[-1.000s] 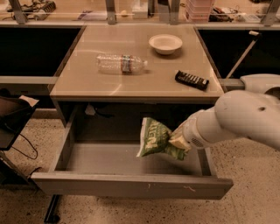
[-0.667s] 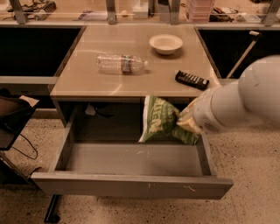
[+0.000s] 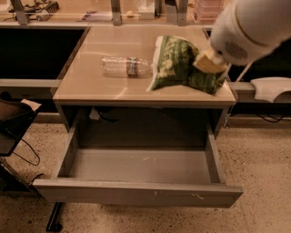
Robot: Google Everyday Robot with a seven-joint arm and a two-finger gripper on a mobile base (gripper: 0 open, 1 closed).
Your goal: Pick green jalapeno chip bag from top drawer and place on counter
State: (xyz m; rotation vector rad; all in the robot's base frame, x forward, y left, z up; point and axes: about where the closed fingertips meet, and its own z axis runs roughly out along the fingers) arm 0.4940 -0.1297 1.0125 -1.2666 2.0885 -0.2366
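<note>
The green jalapeno chip bag (image 3: 175, 63) hangs above the right half of the beige counter (image 3: 100, 86), held by its right end. My gripper (image 3: 208, 63) is shut on that end, with the big white arm behind it at the upper right. The top drawer (image 3: 136, 191) stands pulled open below the counter, and its grey inside is bare. The bag hides the counter's right part.
A clear water bottle (image 3: 125, 66) lies on its side on the counter, left of the bag. A cluttered ledge with metal posts (image 3: 113, 11) runs along the back. A dark chair and cables (image 3: 13, 132) stand at the left.
The bag has been lifted out of the drawer, up and over the counter's right side. The arm rose with it, and the bag now covers the bowl and black packet seen before.
</note>
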